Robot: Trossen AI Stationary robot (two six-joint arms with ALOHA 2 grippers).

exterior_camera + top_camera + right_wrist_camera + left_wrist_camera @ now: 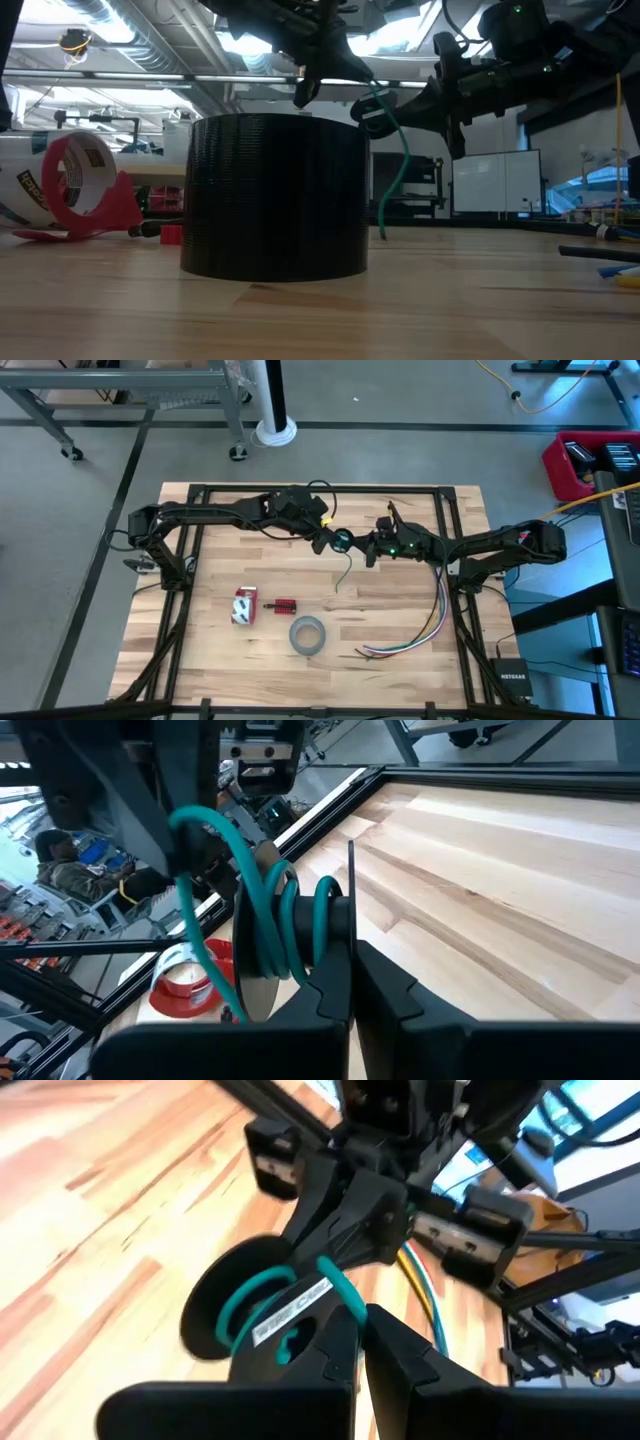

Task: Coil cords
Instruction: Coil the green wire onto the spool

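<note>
Cord: thin teal-green flexible cord (345, 568) is winding in a few loops around a small round dark disc-like spool (342, 541), near the centre of the high view, slightly above the middle; its free end is hanging down toward the wooden table (400, 660).
Cord close up: teal loops (285, 925) are sitting beside the dark disc in the right wrist view; in the left wrist view a white printed label (290, 1308) is lying across the coils.
Left gripper: left gripper (322, 542) is reaching in from the left of the high view, fingers closed and pinching the cord at the spool.
Right gripper: right gripper (368, 547) is reaching in from the right, fingers closed on the spool's edge, just beside the left gripper.
Table, lower half of the high view: grey ring-shaped tape roll (307, 635) is lying at lower centre, a red-and-white tape dispenser (243, 606) and a small red part (284, 606) to its left, a bunch of multicoloured wires (430, 622) at lower right.
</note>
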